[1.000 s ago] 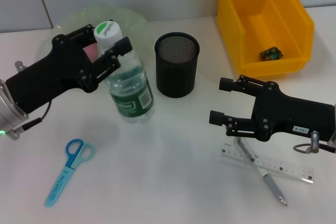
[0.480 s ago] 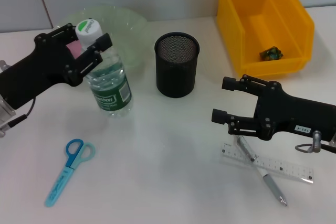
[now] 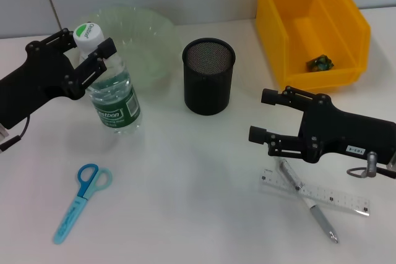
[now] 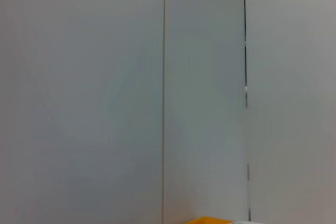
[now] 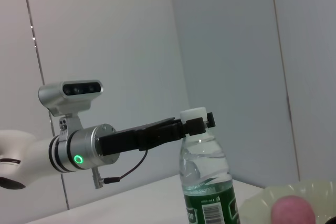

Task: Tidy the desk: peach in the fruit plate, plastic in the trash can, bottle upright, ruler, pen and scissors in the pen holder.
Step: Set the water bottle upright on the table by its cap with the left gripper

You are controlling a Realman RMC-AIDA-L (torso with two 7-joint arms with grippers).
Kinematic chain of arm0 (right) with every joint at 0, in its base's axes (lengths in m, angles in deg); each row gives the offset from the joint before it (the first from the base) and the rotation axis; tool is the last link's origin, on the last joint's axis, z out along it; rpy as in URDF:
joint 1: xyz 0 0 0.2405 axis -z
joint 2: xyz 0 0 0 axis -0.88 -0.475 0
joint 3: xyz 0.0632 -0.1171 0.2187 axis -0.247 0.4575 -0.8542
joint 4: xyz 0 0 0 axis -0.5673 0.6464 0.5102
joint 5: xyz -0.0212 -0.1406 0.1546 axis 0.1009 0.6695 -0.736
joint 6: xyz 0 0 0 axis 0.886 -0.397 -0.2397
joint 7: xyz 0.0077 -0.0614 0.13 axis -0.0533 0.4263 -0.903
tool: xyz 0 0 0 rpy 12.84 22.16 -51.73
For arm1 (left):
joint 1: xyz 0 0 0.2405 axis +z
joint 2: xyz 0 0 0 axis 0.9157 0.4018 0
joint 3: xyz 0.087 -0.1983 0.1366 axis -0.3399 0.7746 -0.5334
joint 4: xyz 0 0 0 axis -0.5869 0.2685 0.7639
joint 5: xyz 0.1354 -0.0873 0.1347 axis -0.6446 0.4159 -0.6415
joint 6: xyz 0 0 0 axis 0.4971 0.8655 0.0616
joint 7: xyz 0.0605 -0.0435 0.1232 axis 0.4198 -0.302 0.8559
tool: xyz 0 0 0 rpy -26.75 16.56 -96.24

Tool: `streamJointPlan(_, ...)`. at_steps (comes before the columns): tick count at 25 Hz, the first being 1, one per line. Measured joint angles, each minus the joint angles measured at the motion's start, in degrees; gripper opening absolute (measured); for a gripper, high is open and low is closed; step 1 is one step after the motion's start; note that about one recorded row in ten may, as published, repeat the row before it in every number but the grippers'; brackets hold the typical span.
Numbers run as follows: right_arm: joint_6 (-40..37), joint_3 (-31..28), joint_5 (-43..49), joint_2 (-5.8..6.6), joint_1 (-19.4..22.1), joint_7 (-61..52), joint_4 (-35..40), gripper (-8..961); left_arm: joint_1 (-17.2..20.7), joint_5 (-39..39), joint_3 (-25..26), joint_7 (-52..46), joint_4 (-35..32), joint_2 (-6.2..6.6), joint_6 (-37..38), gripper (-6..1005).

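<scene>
My left gripper [image 3: 86, 49] is shut on the neck of a clear water bottle [image 3: 114, 100] with a green label and white cap. The bottle stands about upright at the table's left, in front of the pale green fruit plate [image 3: 148, 35]. The right wrist view shows the same grip [image 5: 195, 125] on the bottle [image 5: 207, 182], and the pink peach [image 5: 294, 211] in the plate [image 5: 257, 200]. My right gripper [image 3: 261, 115] is open and empty, well up from a clear ruler [image 3: 328, 195] and a silver pen [image 3: 309, 202] crossed on the table. Blue scissors [image 3: 80, 202] lie front left. A black mesh pen holder [image 3: 208, 75] stands mid-table.
A yellow bin [image 3: 346, 17] stands at the back right with a small greenish scrap of plastic [image 3: 320, 62] inside. The left wrist view shows only a grey wall and a sliver of the yellow bin [image 4: 207, 220].
My left gripper has carried the bottle to the left, away from the pen holder, and brought it from tilted to about upright. The right arm has barely moved.
</scene>
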Motion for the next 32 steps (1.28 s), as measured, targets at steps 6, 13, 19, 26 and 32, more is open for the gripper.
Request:
streamJointPlan(6, 0.3, 0.0, 0.0, 0.0, -0.2, 0.0, -0.2, 832, -0.2, -0.2, 0.7, 1.5, 0.0, -0.22, -1.8, 439)
streamJointPlan(13, 0.3, 0.0, 0.0, 0.0, -0.2, 0.0, -0.3, 832, -0.3, -0.3, 0.5, 2.9, 0.0, -0.06, -3.5, 439)
streamJointPlan(19, 0.3, 0.0, 0.0, 0.0, -0.3, 0.0, -0.3, 832, 0.1, -0.3, 0.7, 4.5, 0.0, -0.14, -5.0, 440)
streamJointPlan(26, 0.3, 0.1, 0.0, 0.0, -0.4, 0.0, -0.3, 833, 0.2, -0.3, 0.3, 7.0, 0.1, -0.87, -7.2, 440)
streamJointPlan(32, 0.3, 0.4, 0.0, 0.0, -0.4, 0.0, -0.3, 832, 0.1, -0.3, 0.3, 8.7, 0.4, -1.23, -7.9, 441)
